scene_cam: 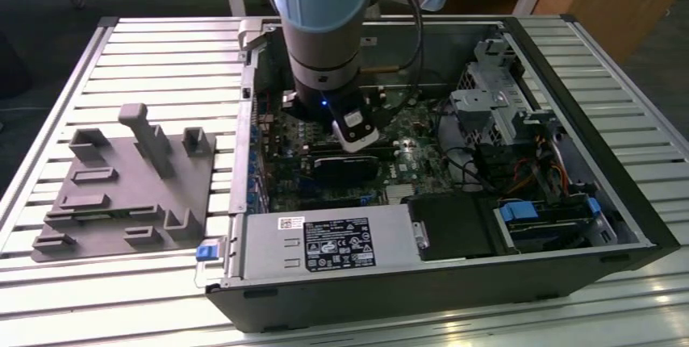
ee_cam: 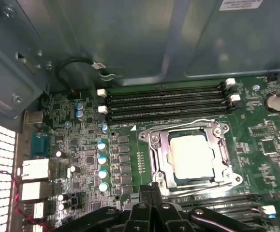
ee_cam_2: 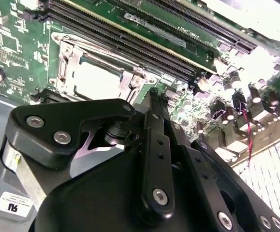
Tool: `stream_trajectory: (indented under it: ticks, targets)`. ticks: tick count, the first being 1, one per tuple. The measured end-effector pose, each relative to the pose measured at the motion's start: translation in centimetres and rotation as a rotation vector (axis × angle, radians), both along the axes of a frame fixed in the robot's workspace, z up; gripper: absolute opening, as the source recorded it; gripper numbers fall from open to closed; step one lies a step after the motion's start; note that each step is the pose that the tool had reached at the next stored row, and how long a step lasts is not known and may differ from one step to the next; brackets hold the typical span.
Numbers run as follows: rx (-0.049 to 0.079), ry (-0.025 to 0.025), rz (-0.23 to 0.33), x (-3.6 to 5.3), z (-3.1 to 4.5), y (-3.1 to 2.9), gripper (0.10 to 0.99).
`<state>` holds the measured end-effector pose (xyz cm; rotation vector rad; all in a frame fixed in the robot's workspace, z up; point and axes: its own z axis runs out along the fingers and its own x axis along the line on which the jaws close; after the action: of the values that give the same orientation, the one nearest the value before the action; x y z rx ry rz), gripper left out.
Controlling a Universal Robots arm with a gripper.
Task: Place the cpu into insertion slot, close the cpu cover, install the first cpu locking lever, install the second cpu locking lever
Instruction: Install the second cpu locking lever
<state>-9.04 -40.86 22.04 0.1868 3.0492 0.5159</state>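
Observation:
The cpu (ee_cam: pixel 192 154) shows its pale silvery face in the insertion slot (ee_cam: pixel 155 139) on the green motherboard (ee_cam: pixel 81 159). The grey metal cpu cover (ee_cam: pixel 161 157) lies flat around the chip, which shows through its window. Thin wire levers run along the cover's edges; I cannot tell whether they are latched. My gripper (ee_cam: pixel 151 191) hovers just beside the socket, fingers together and holding nothing. In the second wrist view the gripper (ee_cam_2: pixel 152 94) stands next to the cpu (ee_cam_2: pixel 97 79) and cover (ee_cam_2: pixel 69 60). In the exterior view the gripper (scene_cam: pixel 356 135) reaches down into the open computer case.
Black memory slots (ee_cam: pixel 164 104) run alongside the socket, with the case wall (ee_cam: pixel 130 38) beyond them. Capacitors (ee_cam: pixel 102 166) and rear ports (ee_cam: pixel 33 169) stand on the socket's other side. The power supply (scene_cam: pixel 323 242), drive cage (scene_cam: pixel 495 97) and grey fixture plate (scene_cam: pixel 119 186) sit around.

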Motion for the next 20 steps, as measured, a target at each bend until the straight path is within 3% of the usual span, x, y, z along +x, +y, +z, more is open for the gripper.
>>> stream_trajectory:
  ticks: [6, 14, 20]
  targets:
    - [-0.052, 0.0001, -0.003, 0.30, 0.45, 0.02, 0.106]
    - [-0.096, 0.0002, -0.008, 2.35, 0.45, 0.18, 0.106]
    - [-0.131, 0.0000, -0.008, 3.33, 0.46, 0.76, 0.106]
